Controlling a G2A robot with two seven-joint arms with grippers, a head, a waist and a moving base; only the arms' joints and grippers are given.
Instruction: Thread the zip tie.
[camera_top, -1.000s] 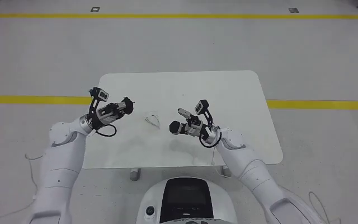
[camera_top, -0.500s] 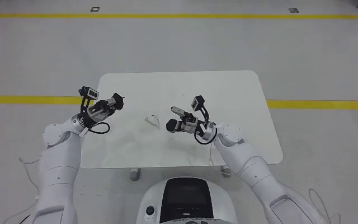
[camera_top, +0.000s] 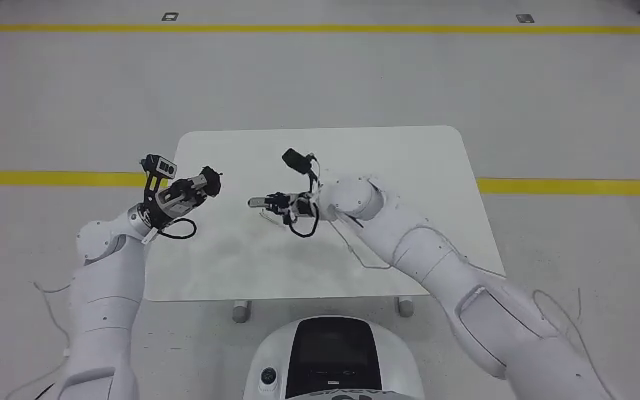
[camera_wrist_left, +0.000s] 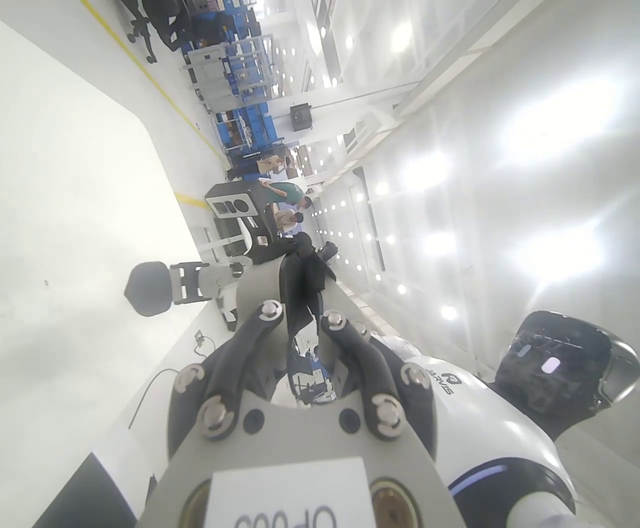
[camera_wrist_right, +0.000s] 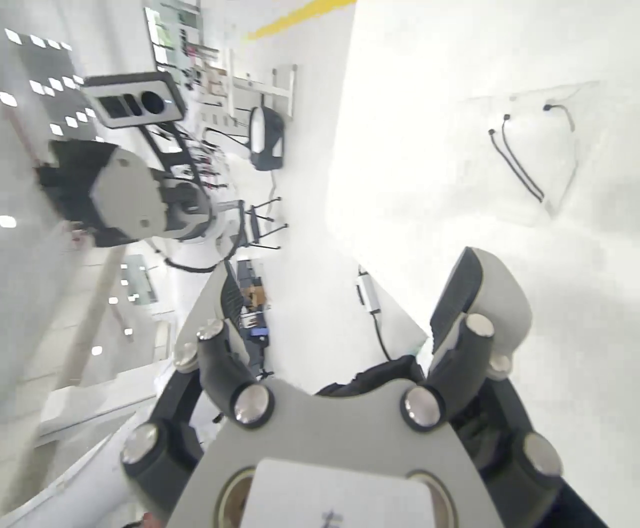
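The thin, pale plastic zip tie (camera_wrist_right: 517, 167), bent into a loose loop with darker strands along it, lies flat on the white rounded-corner table (camera_top: 420, 160), towards the robot's left of the middle; nothing holds it. The right gripper (camera_wrist_right: 350, 280) hangs near it with its fingers spread wide apart and nothing between them; in the right wrist view the tie sits ahead of the fingertips, not touching them. The left gripper (camera_top: 208, 181) is held by the table's left edge, well apart from the tie, its fingers (camera_wrist_left: 305, 280) pressed together with nothing visible in them.

The tie is likely very light and springy; it should flex rather than break, yet it may skate across the smooth tabletop or flick away if nudged from the side. Lying flat, it offers little height to pinch; the best hold is probably on the strap where the loop lifts off the surface, or near the head, leaving the tail free. Threading likely needs both grippers: one steadying the head, the other guiding the tail close to its tip so it does not bend away.
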